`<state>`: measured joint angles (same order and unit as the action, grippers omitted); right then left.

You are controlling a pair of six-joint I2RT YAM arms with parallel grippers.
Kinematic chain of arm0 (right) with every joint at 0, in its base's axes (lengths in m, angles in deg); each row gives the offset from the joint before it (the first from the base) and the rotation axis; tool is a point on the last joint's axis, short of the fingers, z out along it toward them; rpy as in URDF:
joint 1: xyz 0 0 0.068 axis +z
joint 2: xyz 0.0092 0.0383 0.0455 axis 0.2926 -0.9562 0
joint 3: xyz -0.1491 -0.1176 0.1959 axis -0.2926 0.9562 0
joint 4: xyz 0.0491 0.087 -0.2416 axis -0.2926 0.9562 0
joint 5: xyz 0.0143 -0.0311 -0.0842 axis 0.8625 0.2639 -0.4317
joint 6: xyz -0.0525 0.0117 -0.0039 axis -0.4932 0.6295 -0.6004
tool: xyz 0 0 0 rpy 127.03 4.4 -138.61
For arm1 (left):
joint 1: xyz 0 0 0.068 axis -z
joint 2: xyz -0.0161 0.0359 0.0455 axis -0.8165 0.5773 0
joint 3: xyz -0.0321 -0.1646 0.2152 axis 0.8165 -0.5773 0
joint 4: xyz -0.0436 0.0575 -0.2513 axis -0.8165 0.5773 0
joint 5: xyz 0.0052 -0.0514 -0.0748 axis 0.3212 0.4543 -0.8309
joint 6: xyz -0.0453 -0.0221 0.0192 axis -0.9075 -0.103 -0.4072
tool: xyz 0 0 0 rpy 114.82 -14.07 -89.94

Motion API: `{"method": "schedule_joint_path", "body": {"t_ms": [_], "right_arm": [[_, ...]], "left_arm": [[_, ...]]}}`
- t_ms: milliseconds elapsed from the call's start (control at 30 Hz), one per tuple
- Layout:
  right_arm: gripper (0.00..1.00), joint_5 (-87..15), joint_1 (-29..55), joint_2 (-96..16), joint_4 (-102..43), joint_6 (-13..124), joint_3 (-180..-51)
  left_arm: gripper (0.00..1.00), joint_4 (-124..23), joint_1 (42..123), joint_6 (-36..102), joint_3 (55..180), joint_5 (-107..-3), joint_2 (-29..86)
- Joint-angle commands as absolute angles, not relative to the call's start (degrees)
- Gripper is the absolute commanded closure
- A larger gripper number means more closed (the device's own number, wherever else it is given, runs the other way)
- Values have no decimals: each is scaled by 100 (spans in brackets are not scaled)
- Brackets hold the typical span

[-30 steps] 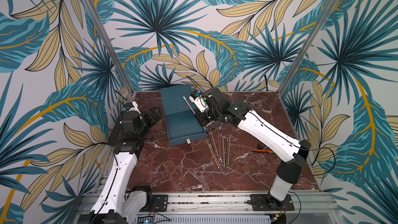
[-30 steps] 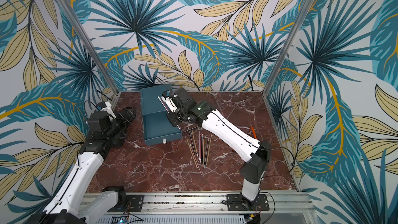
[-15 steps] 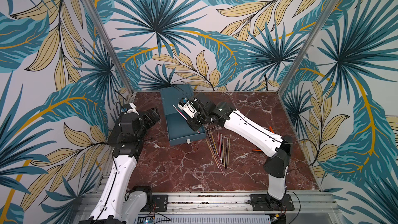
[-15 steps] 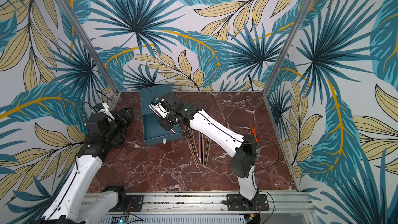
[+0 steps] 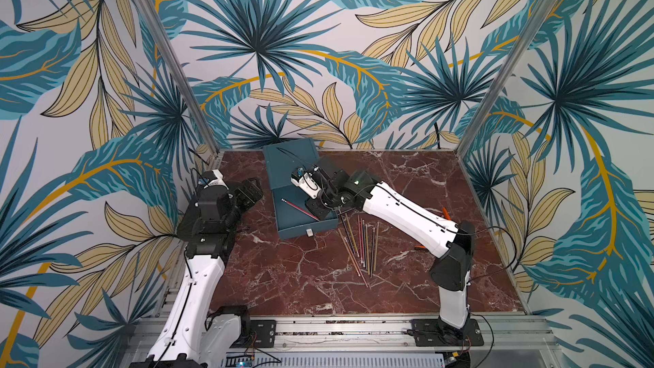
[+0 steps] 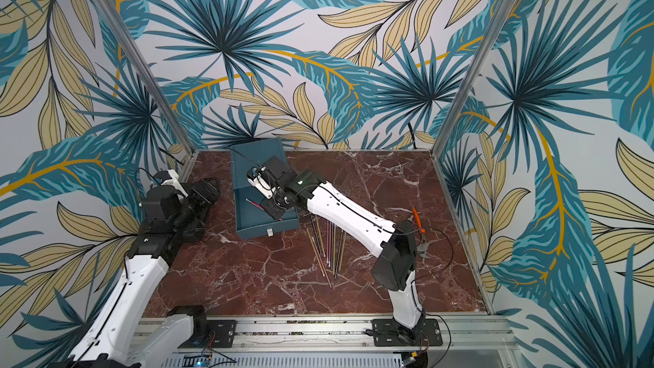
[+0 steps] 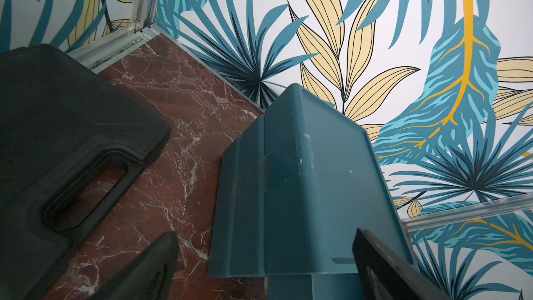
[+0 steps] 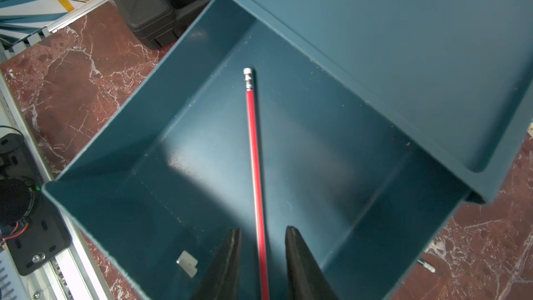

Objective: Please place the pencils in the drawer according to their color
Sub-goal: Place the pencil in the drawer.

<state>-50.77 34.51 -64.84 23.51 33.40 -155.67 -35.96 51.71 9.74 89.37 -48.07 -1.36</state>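
Progress: one red pencil (image 8: 255,168) lies flat on the floor of the open drawer (image 8: 129,139), alone there. Right gripper (image 8: 262,229) hangs over the drawer, fingers parted with a gap on either side of the pencil, gripping nothing. Left gripper (image 7: 264,233) is spread wide and empty, near the cabinet (image 7: 288,183). Other pencils (image 5: 362,242), red, tan and dark, lie loose on the table (image 5: 283,277) just beside the drawer. Judgement: early stage, nearly all sorting left.

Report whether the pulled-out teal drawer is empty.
Not empty: one long red pencil with a silvery end cap lies on the floor of the open teal drawer.
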Motion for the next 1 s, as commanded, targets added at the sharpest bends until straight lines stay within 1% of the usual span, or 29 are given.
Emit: {"method": "schedule_joint_path", "body": {"t_ms": [0,200,400,667,833,967], "right_arm": [[68,-5214,3493,-6609,2461,3349,-15703],[68,-5389,3493,-6448,2451,3541,-15832],[68,-6346,3493,-5940,2411,4113,-15572],[68,-7395,3459,-4732,2171,5063,-13804],[71,-7412,3354,-4159,2168,5984,-12649],[74,-7188,3192,-3972,2171,6750,-11978]], "left_arm": [[0,-3594,5085,1076,8860,-4745,-243],[0,-3602,5086,1097,8859,-4771,-246],[0,-3647,5088,1101,8834,-4798,-232],[0,-3665,5082,1109,8843,-4815,-221],[0,-3654,5083,1096,8860,-4823,-225],[0,-3655,5086,1085,8852,-4802,-230]]}}
